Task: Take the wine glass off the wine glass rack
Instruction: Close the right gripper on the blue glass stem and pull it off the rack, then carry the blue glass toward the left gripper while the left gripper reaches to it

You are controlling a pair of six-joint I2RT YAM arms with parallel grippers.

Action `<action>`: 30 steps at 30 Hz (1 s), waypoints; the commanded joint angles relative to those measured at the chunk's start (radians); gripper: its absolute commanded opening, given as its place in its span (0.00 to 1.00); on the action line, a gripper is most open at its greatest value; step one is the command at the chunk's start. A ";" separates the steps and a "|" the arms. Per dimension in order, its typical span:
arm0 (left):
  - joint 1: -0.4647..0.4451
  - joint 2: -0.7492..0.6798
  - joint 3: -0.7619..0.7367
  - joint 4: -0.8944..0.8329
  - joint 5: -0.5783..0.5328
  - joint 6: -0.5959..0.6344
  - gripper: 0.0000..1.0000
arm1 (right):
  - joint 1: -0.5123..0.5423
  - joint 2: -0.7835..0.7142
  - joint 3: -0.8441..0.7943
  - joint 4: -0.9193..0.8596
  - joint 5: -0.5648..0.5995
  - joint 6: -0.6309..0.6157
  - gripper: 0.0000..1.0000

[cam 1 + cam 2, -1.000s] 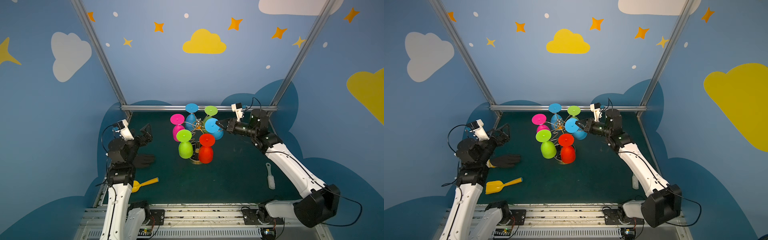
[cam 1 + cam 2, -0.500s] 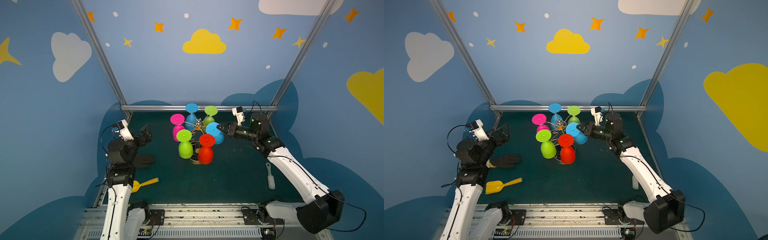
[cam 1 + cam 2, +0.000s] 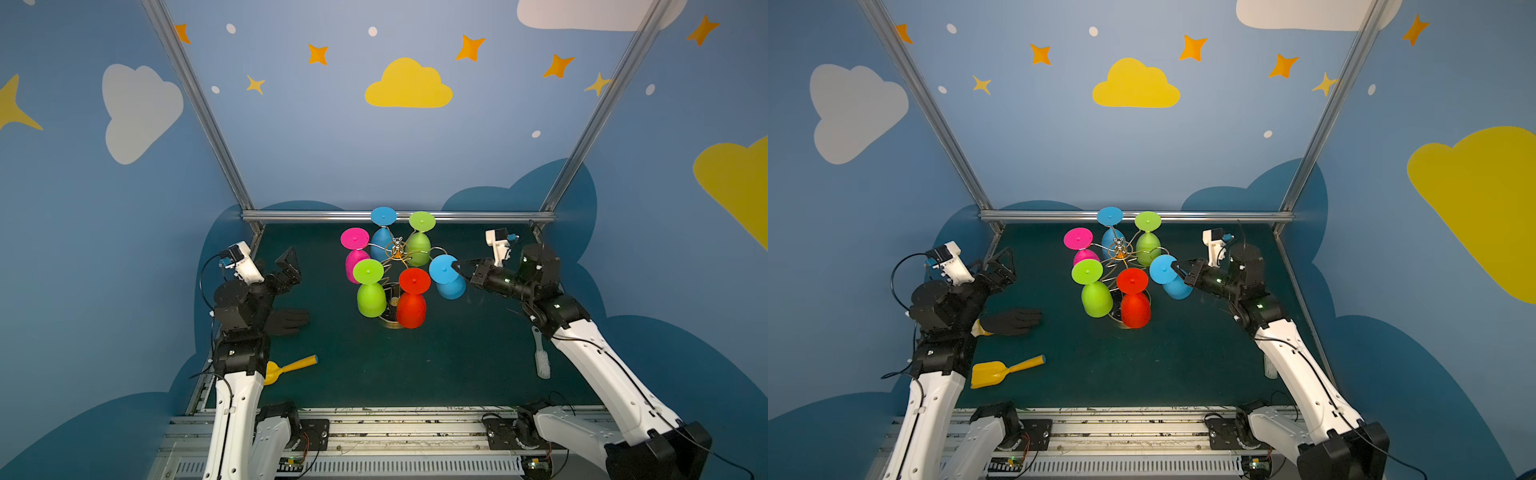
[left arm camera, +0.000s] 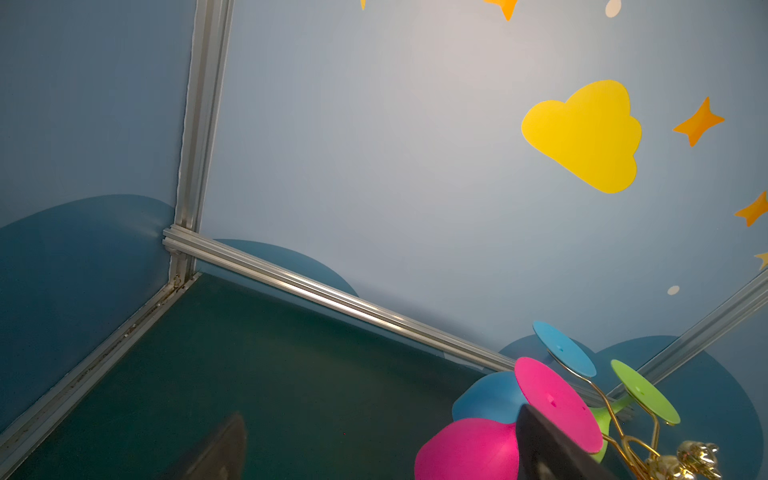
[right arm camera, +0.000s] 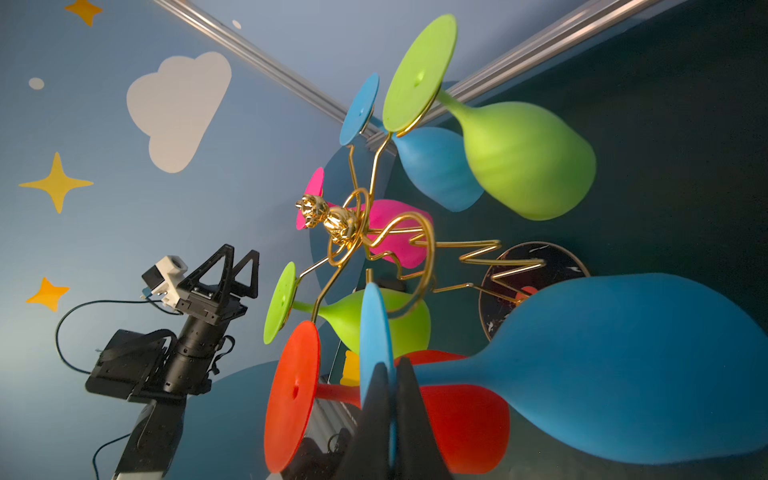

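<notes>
We show the right gripper (image 3: 457,266) clamped on the blue wine glass (image 3: 451,289) by its foot, right of the wine glass rack (image 3: 397,246), stem hanging down; left gripper (image 3: 289,268) gapes empty, farther off

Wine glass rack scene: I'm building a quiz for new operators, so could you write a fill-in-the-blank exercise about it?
1. The right hand is shut on the round foot of a ____ wine glass.
2. The left hand is ____ and holds nothing.
3. The scoop lying on the mat is ____.
4. The wine glass rack is bent from ____ wire.

Missing words: blue; open; yellow; gold.
</notes>
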 commanded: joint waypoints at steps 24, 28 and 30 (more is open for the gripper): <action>-0.396 0.480 0.503 0.223 0.787 -0.086 0.81 | 0.053 0.011 0.397 -0.061 0.017 -0.415 0.00; -0.472 0.558 0.561 0.262 0.804 -0.085 0.78 | 0.109 0.048 0.404 -0.001 -0.012 -0.392 0.00; -0.502 0.592 0.584 0.277 0.810 -0.084 0.78 | 0.135 0.061 0.395 0.037 -0.017 -0.379 0.00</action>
